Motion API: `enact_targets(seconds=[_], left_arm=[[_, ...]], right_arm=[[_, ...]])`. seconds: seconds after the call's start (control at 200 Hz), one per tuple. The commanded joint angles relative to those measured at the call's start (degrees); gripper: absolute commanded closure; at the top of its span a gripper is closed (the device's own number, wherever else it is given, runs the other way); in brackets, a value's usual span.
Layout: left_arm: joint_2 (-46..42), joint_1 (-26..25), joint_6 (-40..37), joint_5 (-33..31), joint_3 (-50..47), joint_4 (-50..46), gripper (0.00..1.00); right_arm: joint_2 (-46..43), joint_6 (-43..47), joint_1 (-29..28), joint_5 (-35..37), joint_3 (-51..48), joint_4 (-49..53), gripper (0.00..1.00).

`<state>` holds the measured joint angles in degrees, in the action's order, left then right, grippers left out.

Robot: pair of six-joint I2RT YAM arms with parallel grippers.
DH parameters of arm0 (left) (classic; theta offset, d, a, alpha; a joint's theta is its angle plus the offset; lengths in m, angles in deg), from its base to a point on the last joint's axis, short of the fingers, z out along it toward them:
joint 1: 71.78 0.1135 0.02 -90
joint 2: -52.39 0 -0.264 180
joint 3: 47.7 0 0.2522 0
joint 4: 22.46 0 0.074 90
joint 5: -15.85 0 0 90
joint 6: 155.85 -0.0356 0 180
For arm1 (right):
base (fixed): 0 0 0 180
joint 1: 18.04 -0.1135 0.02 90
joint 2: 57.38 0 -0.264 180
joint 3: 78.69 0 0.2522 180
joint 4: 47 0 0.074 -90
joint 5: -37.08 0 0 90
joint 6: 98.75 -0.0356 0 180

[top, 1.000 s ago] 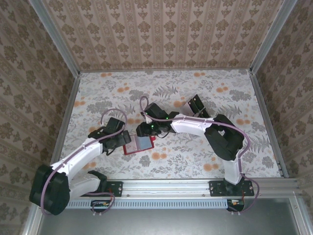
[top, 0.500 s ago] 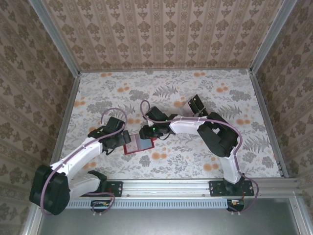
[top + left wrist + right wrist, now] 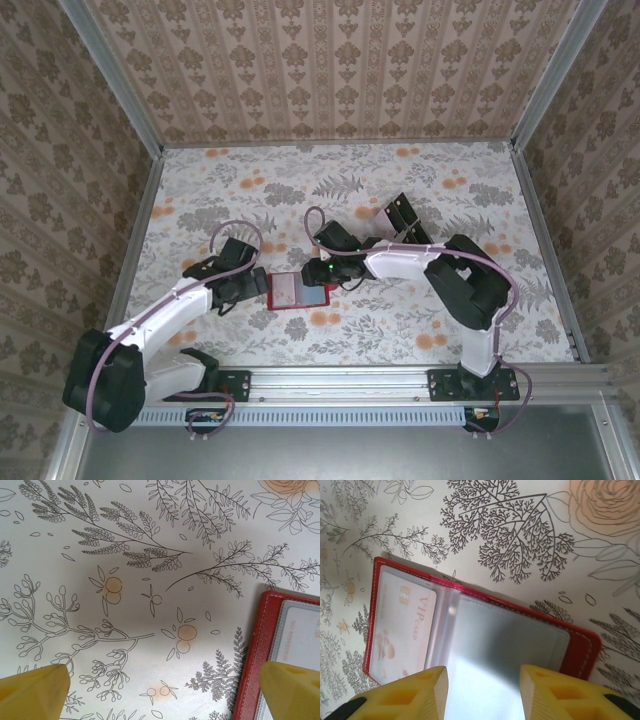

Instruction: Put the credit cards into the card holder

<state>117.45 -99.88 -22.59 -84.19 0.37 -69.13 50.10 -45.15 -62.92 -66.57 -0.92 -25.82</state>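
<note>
Right wrist view, VIP card (image 3: 402,625) in open card holder (image 3: 510,640)

The card holder (image 3: 300,292) is laid unfolded and flat on the counter (image 3: 220,190), in the front half, between the two hands. The left hand (image 3: 252,286) is positioned at its left edge; in the left wrist view, one fingertip (image 3: 292,690) is placed over that edge. The right hand (image 3: 325,272) is positioned above its right rear part. One credit card (image 3: 402,625) is seated in the leaf nearest the left hand. A cluster of flat objects (image 3: 395,213) is located behind the right arm, well apart from the card holder.
</note>
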Motion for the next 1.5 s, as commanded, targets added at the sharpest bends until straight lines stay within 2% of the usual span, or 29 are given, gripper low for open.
enact_targets(seconds=[0.0,0.245,0.6,0.86,1.495], left_arm=[[0.33,-0.37,-1.38,0.82,2.07,0.30,0.00],[0.26,-2.50,-0.12,1.25,1.47,2.02,0.00],[3.18,-6.06,1.38,0.78,1.95,3.74,0.00],[4.51,-6.70,1.64,0.68,1.88,4.25,0.00],[5.25,-7.23,1.69,0.33,1.69,4.52,0.00]], right_arm=[[-5.23,-0.69,-0.17,1.68,-0.67,2.40,0.56],[-9.35,-2.30,-2.04,4.03,-4.09,4.98,0.55],[-6.37,-2.89,-4.01,4.56,-4.86,3.87,0.55],[-3.46,-2.51,-4.19,3.47,-3.51,3.99,0.55],[-5.00,-5.91,-5.94,1.90,-6.91,1.16,0.55]])
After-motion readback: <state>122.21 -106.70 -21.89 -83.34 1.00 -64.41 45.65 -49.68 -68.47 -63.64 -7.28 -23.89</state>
